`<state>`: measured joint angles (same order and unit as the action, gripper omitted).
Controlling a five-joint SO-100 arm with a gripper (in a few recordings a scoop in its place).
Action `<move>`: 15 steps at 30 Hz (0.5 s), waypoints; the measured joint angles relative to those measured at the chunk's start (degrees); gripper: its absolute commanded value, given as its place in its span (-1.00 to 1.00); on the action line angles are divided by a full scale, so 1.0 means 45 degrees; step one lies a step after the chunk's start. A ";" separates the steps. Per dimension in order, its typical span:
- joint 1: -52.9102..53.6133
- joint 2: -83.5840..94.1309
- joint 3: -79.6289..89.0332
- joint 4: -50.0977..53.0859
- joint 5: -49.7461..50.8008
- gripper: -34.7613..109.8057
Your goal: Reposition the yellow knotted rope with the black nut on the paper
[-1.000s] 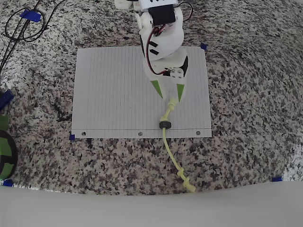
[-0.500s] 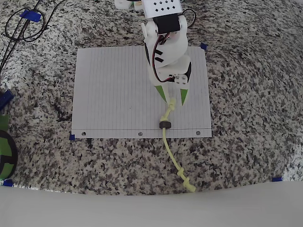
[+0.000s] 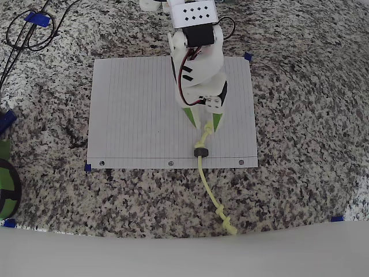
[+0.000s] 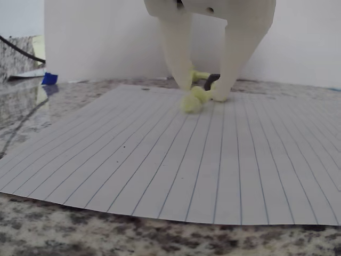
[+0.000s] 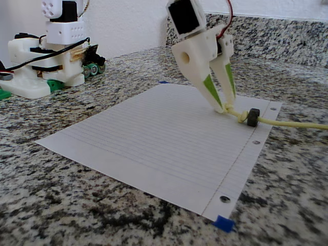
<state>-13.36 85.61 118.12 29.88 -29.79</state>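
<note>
The white lined paper point(image 3: 132, 115) point(image 4: 160, 160) point(image 5: 154, 138) lies on a speckled granite counter. The yellow knotted rope point(image 3: 209, 190) point(image 4: 193, 101) point(image 5: 292, 123) runs from the paper's lower right part over the punched edge onto the granite. The black nut point(image 3: 200, 152) point(image 4: 211, 80) point(image 5: 252, 117) sits on the rope just inside that edge. My gripper point(image 3: 205, 129) point(image 4: 202, 95) point(image 5: 224, 108) stands tips-down on the paper. Its green-striped fingers are drawn in on the rope's upper knot. The far knot lies near the counter's front edge.
Black cables point(image 3: 29, 32) coil at the overhead view's top left. A green and black object point(image 3: 6, 184) sits at the left edge. Blue tape marks point(image 3: 248, 56) dot the paper's corners and the counter. The arm's base point(image 5: 46, 66) stands beyond the paper.
The gripper came down over the rope's upper knot, shifted slightly left, and its fingers narrowed around it. The rope and nut have stayed in place.
</note>
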 measured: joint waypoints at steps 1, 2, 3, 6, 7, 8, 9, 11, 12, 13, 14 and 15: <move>0.0020 0.0000 0.0000 0.0000 0.0000 -0.08; 0.0020 0.0000 0.0000 0.0000 0.0000 -0.08; 0.0020 0.0000 0.0000 0.0000 0.0000 -0.08; 0.0000 -0.0117 0.0000 -0.0137 0.0000 -0.09; 0.0000 -0.0195 0.0000 -0.0195 0.0000 -0.09; 0.0020 -0.0254 0.0000 -0.0273 0.0000 -0.09; 0.0020 -0.0273 0.0000 -0.0332 0.0000 -0.10; 0.0020 -0.0352 0.0000 -0.0449 0.0000 -0.10; 0.0020 -0.0449 -0.0020 -0.0469 0.0000 -0.10; 0.0020 -0.0508 -0.0039 -0.0508 0.0000 -0.11; 0.0020 -0.0566 -0.0078 -0.0508 0.0000 -0.11; 0.0020 -0.0586 -0.0117 -0.0508 -0.0020 -0.12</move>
<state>-13.27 82.97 117.60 27.60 -29.88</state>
